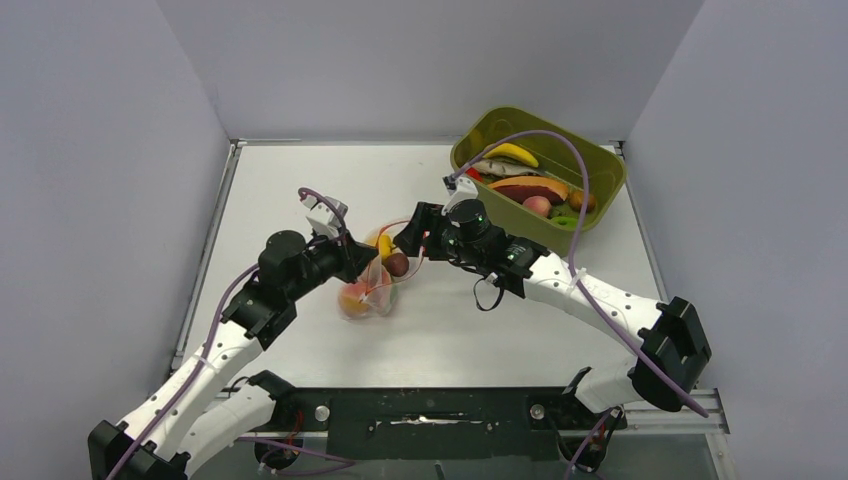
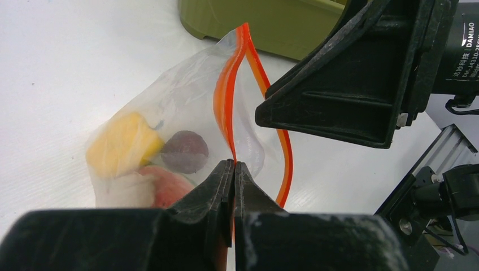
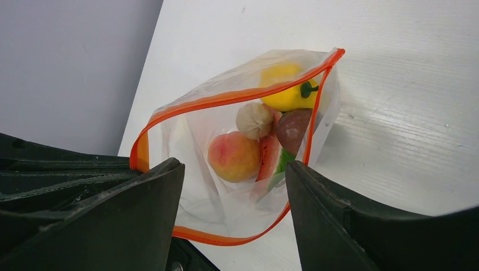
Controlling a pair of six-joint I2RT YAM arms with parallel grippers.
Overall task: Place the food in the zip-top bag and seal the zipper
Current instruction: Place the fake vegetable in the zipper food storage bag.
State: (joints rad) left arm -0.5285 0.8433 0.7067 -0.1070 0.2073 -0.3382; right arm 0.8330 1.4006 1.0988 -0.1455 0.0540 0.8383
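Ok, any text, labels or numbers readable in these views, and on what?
"DAMIAO": sideways on the black motor housing of the right arm, left wrist view.
Chinese characters and a finer line beside it: too small to read reliably.
Nothing printed on the zip-top bag; no other text anywhere.

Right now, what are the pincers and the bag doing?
Left pincer shut on zipper. Right pincer open at zip-top bag mouth. Bag unsealed, food inside. Nothing blocking.
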